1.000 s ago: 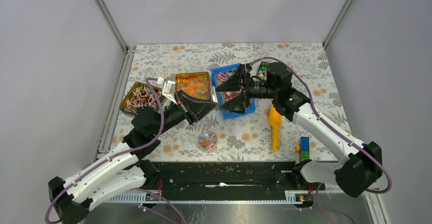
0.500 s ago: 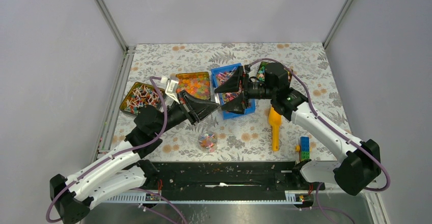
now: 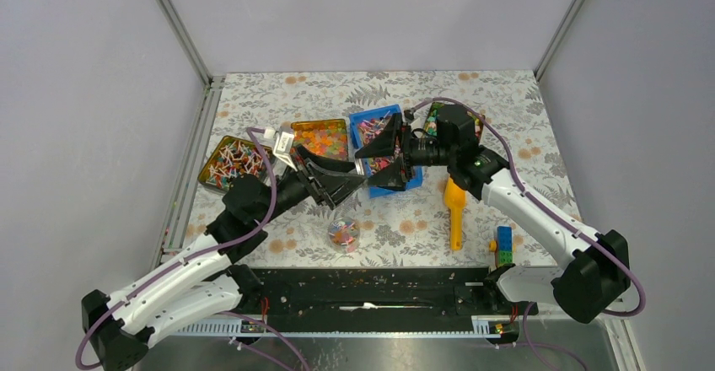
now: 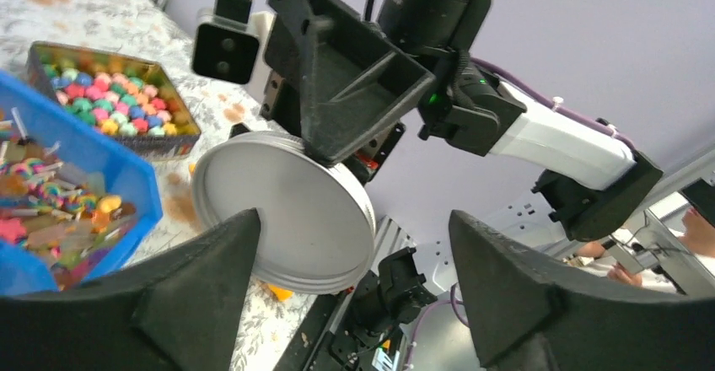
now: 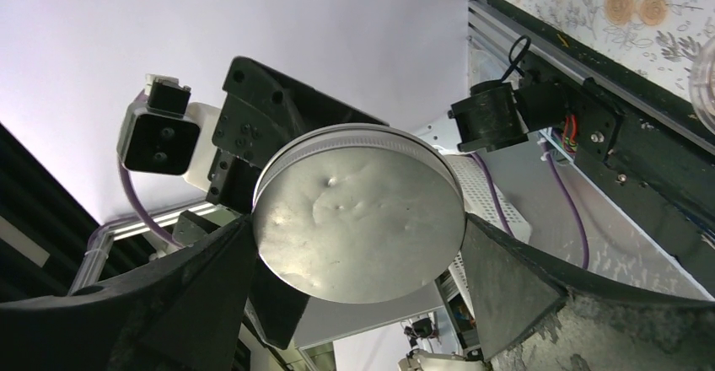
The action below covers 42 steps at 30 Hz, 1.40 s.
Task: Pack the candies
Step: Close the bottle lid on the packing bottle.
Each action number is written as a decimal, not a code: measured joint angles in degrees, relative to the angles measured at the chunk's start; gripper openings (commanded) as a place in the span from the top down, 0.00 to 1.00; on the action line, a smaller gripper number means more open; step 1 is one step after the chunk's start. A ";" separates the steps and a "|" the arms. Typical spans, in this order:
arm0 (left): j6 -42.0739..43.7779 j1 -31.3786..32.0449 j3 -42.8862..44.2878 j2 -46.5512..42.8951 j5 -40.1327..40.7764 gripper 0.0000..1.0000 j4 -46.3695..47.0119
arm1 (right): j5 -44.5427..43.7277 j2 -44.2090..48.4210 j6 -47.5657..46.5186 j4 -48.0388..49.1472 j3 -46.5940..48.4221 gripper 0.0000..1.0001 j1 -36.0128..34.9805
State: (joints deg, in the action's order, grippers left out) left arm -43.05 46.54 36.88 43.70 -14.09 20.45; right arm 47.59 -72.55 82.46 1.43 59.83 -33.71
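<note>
A round silver lid (image 3: 363, 167) hangs in the air between the two arms, above the table's middle. My right gripper (image 3: 369, 165) is shut on the lid (image 5: 358, 194), with one finger against each side of its rim. My left gripper (image 3: 349, 184) stands open, and its fingers are wide apart beside the lid (image 4: 278, 219) without clamping it. Below them on the table is a small clear jar (image 3: 343, 233) holding a few candies, with no lid on it. Lollipops on white sticks fill the tin (image 3: 229, 162) at the left.
A tin of orange jelly pieces (image 3: 320, 139), a blue bin (image 3: 411, 179) of mixed sweets and a tin of pastel sweets (image 3: 436, 118) stand at the back. An orange scoop (image 3: 454, 207) and stacked toy bricks (image 3: 503, 244) lie at the right. The black rail (image 3: 371, 291) runs along the near edge.
My left gripper has opened and let go of the lid. The right fingers have closed a little onto the lid, and both grippers have stayed about where they were.
</note>
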 measured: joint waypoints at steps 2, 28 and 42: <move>0.50 0.00 0.00 -0.48 2.14 0.02 -2.10 | -0.02 -0.17 -1.33 -1.60 0.11 0.19 -0.02; 11.52 -0.92 7.58 -2.73 27.85 0.01 -55.65 | -8.02 -16.74 -42.10 -40.59 15.37 0.19 -3.85; 6.51 -9.84 5.99 5.29 24.04 0.01 -61.09 | -24.44 -28.92 -58.49 -57.99 30.75 0.18 -16.63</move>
State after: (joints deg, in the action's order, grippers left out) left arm -36.53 36.71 42.87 48.99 9.96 -40.64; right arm 23.16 -101.47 23.97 -56.55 90.59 -50.35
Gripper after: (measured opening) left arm 0.989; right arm 0.902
